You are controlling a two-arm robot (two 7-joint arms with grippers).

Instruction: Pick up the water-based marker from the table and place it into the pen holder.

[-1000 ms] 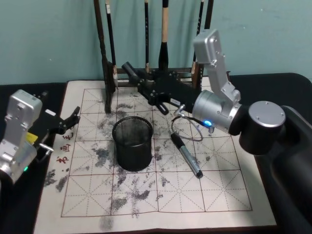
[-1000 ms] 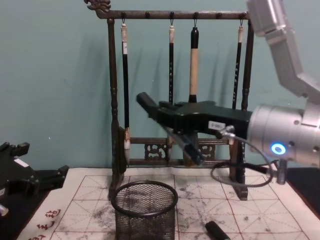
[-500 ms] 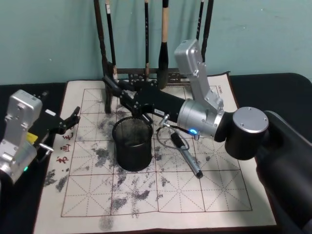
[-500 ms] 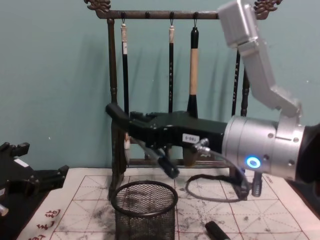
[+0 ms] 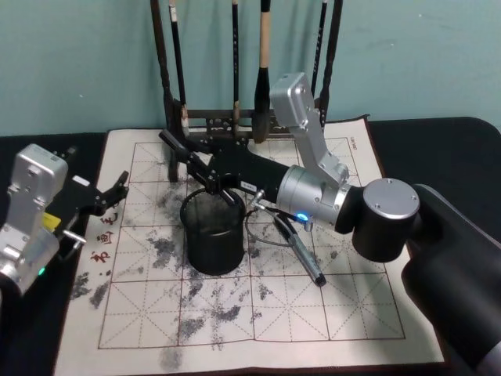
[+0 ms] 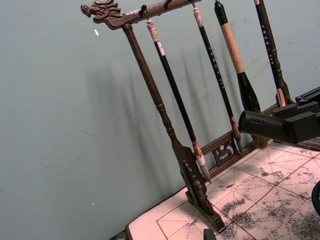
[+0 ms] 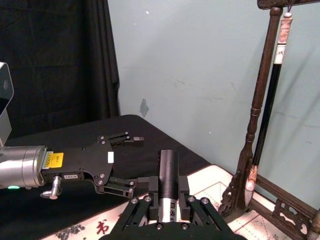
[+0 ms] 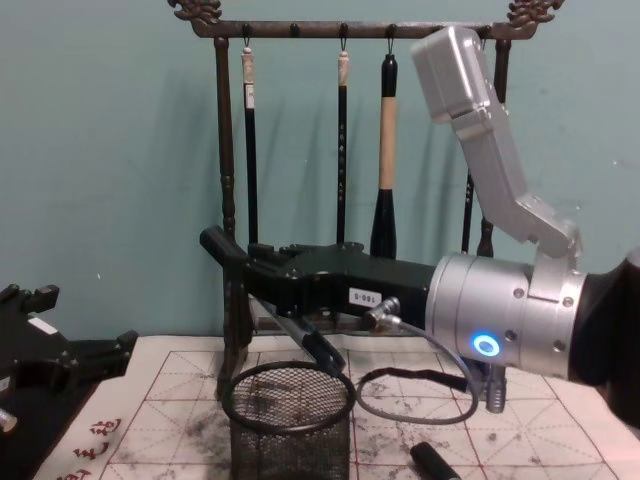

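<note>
Swung over from the brush rack (image 8: 226,180), the right pincer (image 7: 168,192) now hangs above the pen holder (image 5: 213,235).
Its fingers are clamped on the dark marker (image 7: 168,167). Below it the holder stands upright on the tabletop (image 5: 313,313), a dark tip reaching its rim; inside or not, I cannot tell. A second marker (image 5: 297,251) lies on the mat back by the pincer's wrist. The left pincer (image 5: 119,190), spread and holding nothing, sits well beyond the holder.

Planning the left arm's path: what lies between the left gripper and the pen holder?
In the head view, only ink-stained mat with red characters lies between the left gripper and the pen holder; the right gripper holds the marker above it.
</note>
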